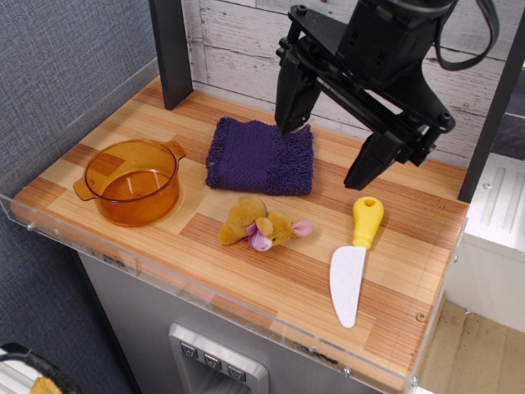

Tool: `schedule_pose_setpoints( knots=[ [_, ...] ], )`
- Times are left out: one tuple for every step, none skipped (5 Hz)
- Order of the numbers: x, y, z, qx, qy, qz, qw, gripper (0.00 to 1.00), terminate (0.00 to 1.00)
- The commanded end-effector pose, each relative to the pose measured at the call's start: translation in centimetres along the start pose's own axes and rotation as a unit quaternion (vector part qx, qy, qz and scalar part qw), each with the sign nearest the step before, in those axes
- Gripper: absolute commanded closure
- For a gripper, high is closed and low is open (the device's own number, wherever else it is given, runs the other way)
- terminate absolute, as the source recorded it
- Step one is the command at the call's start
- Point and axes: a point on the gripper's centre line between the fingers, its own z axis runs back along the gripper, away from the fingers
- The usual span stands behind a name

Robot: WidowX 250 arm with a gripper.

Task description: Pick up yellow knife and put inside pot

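Since the yellow knife (354, 258) lies flat on the wooden table (271, 271), near the right edge, nothing of the job is done yet. Its white blade points to the front. The gripper (332, 148) hangs above the table with its two fingers spread wide and nothing between them. It must grab the knife and carry it past the stuffed toy (261, 223) and the purple cloth (261, 156) to the empty orange pot (131, 180) at the left. Most of the arm is cut off at the top.
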Motion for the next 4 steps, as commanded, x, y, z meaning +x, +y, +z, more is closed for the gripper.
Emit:
schedule_pose_setpoints(
  knots=[
    [0.0, 0.0, 0.0, 0.0, 0.0, 0.0, 1.0, 0.0, 0.0],
    [3.0, -0.8, 0.9, -0.023, -0.015, -0.012, 0.9995, 0.0, 0.0],
    [5.6, -1.4, 1.5, -0.052, -0.011, 0.027, 0.9982, 0.0, 0.0],
    [5.4, -1.6, 1.0, -0.084, 0.033, 0.147, 0.985, 0.0, 0.0]
  ],
)
